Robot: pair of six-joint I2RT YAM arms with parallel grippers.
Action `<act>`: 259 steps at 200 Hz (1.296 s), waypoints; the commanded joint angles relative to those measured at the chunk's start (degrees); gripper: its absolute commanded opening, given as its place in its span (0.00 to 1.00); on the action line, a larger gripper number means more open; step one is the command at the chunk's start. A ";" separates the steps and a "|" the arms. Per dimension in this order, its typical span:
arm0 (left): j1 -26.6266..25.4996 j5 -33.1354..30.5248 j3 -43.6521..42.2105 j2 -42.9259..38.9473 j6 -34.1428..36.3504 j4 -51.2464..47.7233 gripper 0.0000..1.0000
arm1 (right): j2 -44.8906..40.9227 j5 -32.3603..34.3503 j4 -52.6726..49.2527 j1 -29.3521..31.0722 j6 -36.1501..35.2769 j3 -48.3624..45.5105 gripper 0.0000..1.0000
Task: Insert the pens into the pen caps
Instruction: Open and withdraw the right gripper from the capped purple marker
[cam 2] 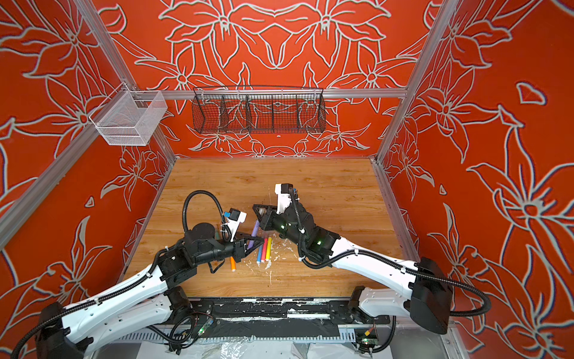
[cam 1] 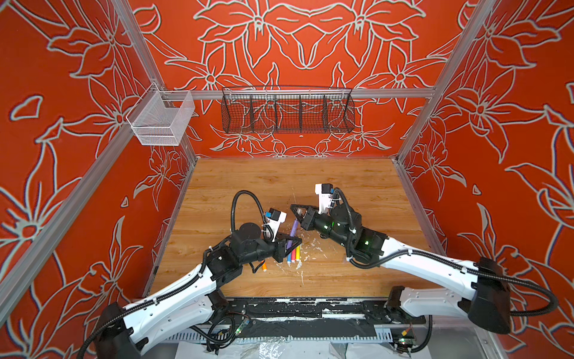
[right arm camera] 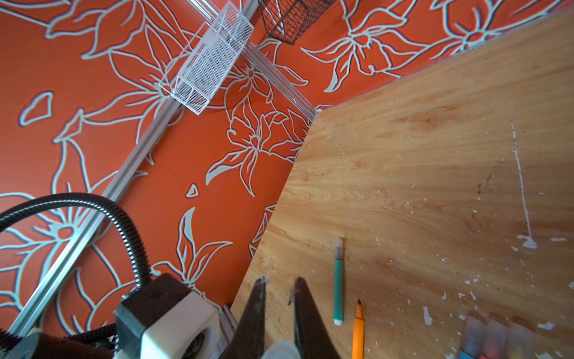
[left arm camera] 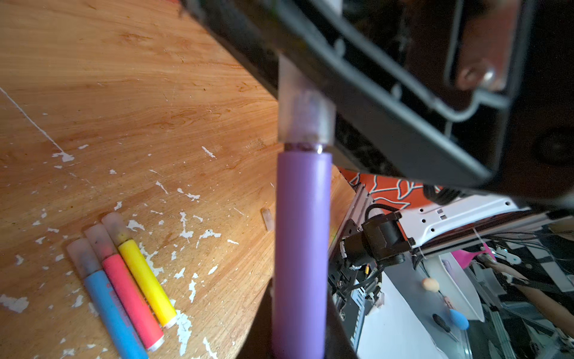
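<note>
Left gripper (cam 1: 298,241): clamped on the lower barrel of the purple pen (cam 1: 293,230), which is held off the table, tilted, with its tip end toward the right gripper.
Right gripper (cam 1: 293,207): pressed together on a clear cap (left arm camera: 306,118); the cap is seen between its black fingers (right arm camera: 257,310).
Cap and purple pen: in the left wrist view the clear cap is set in line over the pen's tip end; a thin dark ring is left showing between the cap's rim and the purple barrel.
Capped pens: the blue pen (left arm camera: 108,306), pink-red pen (left arm camera: 130,295) and yellow pen (left arm camera: 146,279) are laid side by side, touching, each with a cloudy clear cap on; in both top views they are just beside the left gripper.
Orange pen (right arm camera: 357,329): laid on the wooden table (cam 1: 248,186) with its pointed dark tip bare, partly hidden under the left arm in both top views.
Green pen (right arm camera: 338,289): laid beside the orange pen, apart from it; a pale clear section is seen at one end.
Loose piece (left arm camera: 267,219): a small clear tube is seen on the table near the purple pen.
Table surface: white flecks (left arm camera: 186,230) are scattered around the pens.
</note>
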 commanded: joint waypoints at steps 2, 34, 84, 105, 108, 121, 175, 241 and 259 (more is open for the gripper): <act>6.99 1.04 5.37 2.58 -4.78 9.05 0.00 | 0.18 -7.79 0.62 3.00 -0.03 -3.21 0.00; 7.13 -2.26 10.15 5.07 -2.27 8.43 0.00 | 2.88 -8.25 2.06 6.10 -0.46 -2.66 0.00; 7.08 -16.72 16.54 5.62 6.73 2.56 0.00 | 6.51 -8.02 5.59 9.44 0.36 -3.01 0.00; 8.93 -15.90 17.05 5.39 8.17 3.35 0.00 | 7.76 -10.80 9.86 10.67 -0.86 -3.15 0.00; 9.95 -13.92 17.02 5.41 7.44 3.75 0.00 | 7.84 -11.07 10.71 10.90 -1.16 -3.32 0.00; 14.95 -4.60 16.60 5.94 2.99 6.37 0.00 | 8.20 -12.59 13.35 11.14 -2.13 -4.04 0.00; 20.61 4.04 16.48 7.45 -2.21 7.95 0.00 | 10.55 -19.50 26.52 11.09 -2.20 -7.35 0.00; 15.39 -12.30 15.93 4.24 5.52 -5.23 0.00 | 8.69 -6.31 1.43 11.23 -5.24 0.07 0.00; 10.46 -20.27 10.87 0.60 5.83 -8.46 0.00 | 2.77 0.89 -4.98 10.72 -7.74 -0.22 0.35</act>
